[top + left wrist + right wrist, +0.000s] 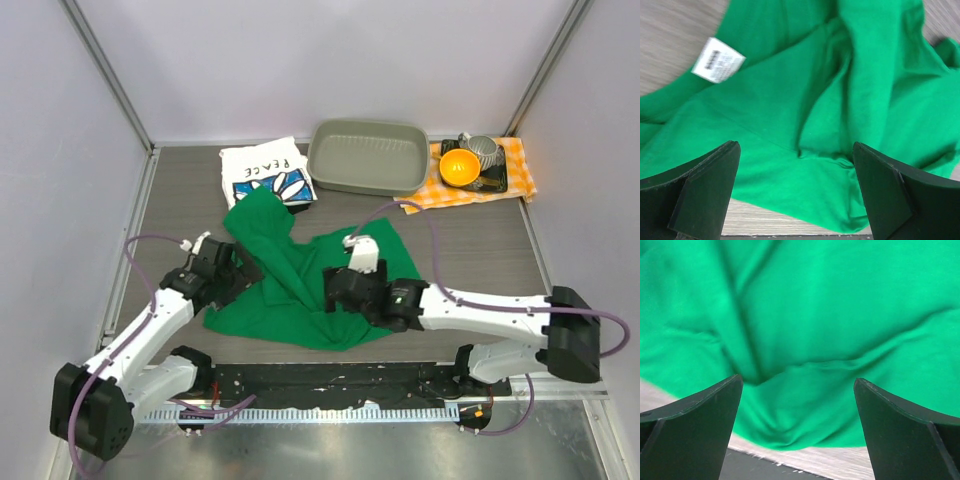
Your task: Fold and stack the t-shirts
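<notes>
Your green t-shirt (300, 290) lies crumpled and unfolded in the middle of the table (480, 255), soft cloth in deep creases, its far end touching the white t-shirt (262, 170). That one sits folded at the far left, printed "PEACE" with a daisy on blue. The green shirt's white neck label (717, 60) carries print too blurred to read. Your left gripper (795, 147) and right gripper (798, 380) both stand spread wide over the green cloth, grasping nothing.

The wood-grain bench (480, 250) carries a crumpled green t-shirt (300, 290) near its middle. Along the far edge lie a white PEACE t-shirt (262, 170), a grey tub (367, 158) and an orange-checked cloth (432, 195).
</notes>
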Robot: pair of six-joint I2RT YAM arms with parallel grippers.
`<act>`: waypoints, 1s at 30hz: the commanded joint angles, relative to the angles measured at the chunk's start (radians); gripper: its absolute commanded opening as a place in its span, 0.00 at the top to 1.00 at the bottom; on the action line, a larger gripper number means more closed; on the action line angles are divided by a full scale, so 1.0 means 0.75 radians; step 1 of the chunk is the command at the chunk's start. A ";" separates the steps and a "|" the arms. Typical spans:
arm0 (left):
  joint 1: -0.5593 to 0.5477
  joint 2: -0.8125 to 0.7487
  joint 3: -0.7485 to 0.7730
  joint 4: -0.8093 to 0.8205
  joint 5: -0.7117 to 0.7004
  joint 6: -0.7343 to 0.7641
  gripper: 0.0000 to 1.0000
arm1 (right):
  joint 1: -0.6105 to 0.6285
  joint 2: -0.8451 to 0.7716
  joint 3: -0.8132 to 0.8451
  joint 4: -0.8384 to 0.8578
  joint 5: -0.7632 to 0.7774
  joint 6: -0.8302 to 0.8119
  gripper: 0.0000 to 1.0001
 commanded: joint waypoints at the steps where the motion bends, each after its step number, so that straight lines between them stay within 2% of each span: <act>1: -0.088 0.056 0.030 0.223 0.079 -0.040 0.00 | -0.173 -0.169 -0.179 -0.105 0.056 0.046 0.00; 6: -0.165 0.144 0.071 0.283 0.115 -0.069 0.00 | -0.306 -0.300 -0.317 -0.078 -0.034 0.067 0.00; 18: -0.206 0.234 -0.121 0.407 0.067 -0.112 0.00 | -0.388 -0.261 -0.456 0.020 -0.103 0.100 0.00; 26: -0.206 0.220 -0.201 0.364 -0.021 -0.105 0.00 | -0.464 -0.247 -0.538 0.065 -0.134 0.122 0.00; 30: -0.208 0.136 -0.234 0.236 -0.083 -0.136 0.00 | -0.480 -0.233 -0.530 -0.060 -0.108 0.212 0.00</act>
